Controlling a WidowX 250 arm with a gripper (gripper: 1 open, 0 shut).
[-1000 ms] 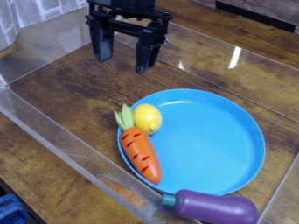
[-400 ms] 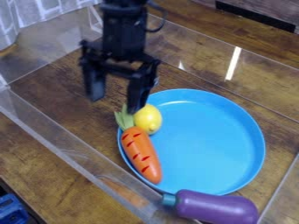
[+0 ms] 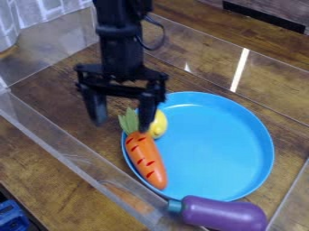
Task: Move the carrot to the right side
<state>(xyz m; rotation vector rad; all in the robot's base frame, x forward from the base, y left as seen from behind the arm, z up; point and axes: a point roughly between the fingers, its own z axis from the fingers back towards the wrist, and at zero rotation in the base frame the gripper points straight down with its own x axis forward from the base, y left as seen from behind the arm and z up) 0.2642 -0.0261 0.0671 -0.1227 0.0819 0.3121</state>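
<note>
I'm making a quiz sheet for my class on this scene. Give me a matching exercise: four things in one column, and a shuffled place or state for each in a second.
Things:
1. carrot
2. lemon
3. eggplant
4. gripper

Places or states:
a. jaws open, pointing down above the carrot's leafy end
b. lying along the left rim of the blue plate
c. on the wooden table at the plate's near edge
d. on the plate, just to the right of the carrot's green top

Pairs: 1-b, 2-d, 3-c, 4-a
</note>
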